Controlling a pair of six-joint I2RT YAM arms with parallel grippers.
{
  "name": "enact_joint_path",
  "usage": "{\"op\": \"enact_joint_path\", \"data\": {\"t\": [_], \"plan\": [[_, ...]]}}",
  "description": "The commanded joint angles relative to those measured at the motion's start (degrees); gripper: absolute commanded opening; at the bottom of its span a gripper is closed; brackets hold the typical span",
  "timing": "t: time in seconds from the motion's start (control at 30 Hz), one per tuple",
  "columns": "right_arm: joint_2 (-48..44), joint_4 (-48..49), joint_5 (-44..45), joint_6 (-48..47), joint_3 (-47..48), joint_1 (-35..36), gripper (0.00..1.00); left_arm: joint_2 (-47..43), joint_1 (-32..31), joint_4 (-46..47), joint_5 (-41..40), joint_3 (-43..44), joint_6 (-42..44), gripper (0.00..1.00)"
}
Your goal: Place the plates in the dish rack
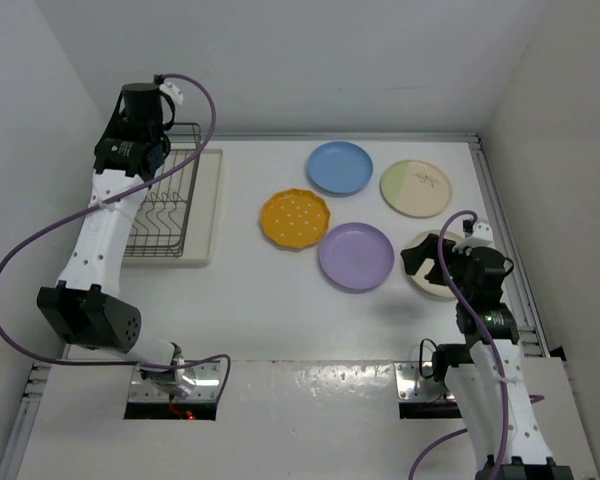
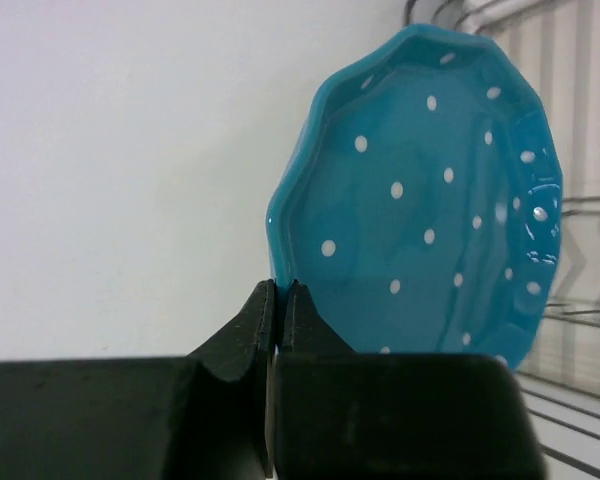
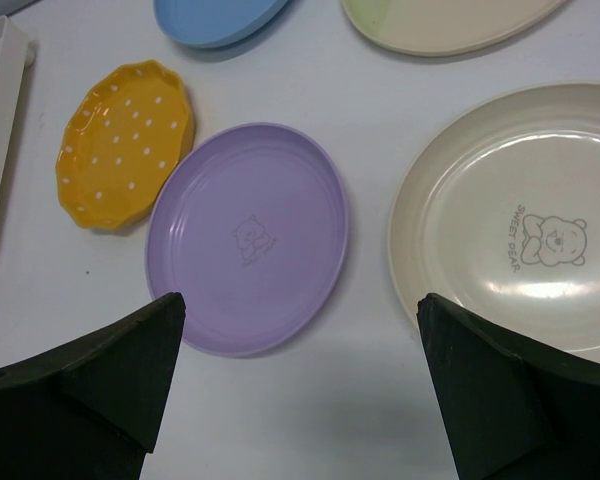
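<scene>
L tool [image 2: 280, 300] pinched tight on teal plate [image 2: 430, 190] rim, plate upright at dish rack [image 1: 170, 215], far left. R tool [image 3: 298, 320] wide open, empty, over bench [image 1: 280, 300] by lavender plate [image 3: 245, 235]. Prob. stiff, glazed, slippery, chippable; grip rims.

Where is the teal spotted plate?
In the left wrist view, the teal plate stands upright, pinched at its rim by the left gripper, with wires of the dish rack behind it.

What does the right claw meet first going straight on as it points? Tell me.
The right claw, open, likely meets the rim of the lavender plate, or the table between it and the cream plate; depth is unclear.
</scene>
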Motion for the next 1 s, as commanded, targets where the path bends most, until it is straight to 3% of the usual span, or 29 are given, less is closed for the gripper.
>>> {"op": "enact_joint_path", "data": {"t": [0.0, 0.13, 0.4, 0.67, 0.97], "plan": [[1.26, 2.13, -1.14, 0.03, 2.68, 0.21, 0.99, -5.64, 5.11, 17.98, -3.86, -3.13, 9.59, 0.0], [2.32, 0.9, -1.41, -0.85, 4.69, 0.21, 0.99, -6.17, 10.82, 26.42, -0.44, -8.06, 14.79, 0.0], [3.29, -1.74, -1.32, -0.24, 8.12, 0.21, 0.99, -4.85, 21.19, 31.96, 7.4, -13.26, 14.27, 0.0], [2.5, -3.67, -0.27, 1.08, 9.44, 0.13, 0.99, -5.38, 23.05, 32.58, 14.95, -16.87, 12.17, 0.0], [1.35, -4.29, 0.7, 0.91, 9.27, 0.13, 0.99, -4.85, 23.58, 34.43, 14.96, -14.14, 15.4, 0.0]]}}
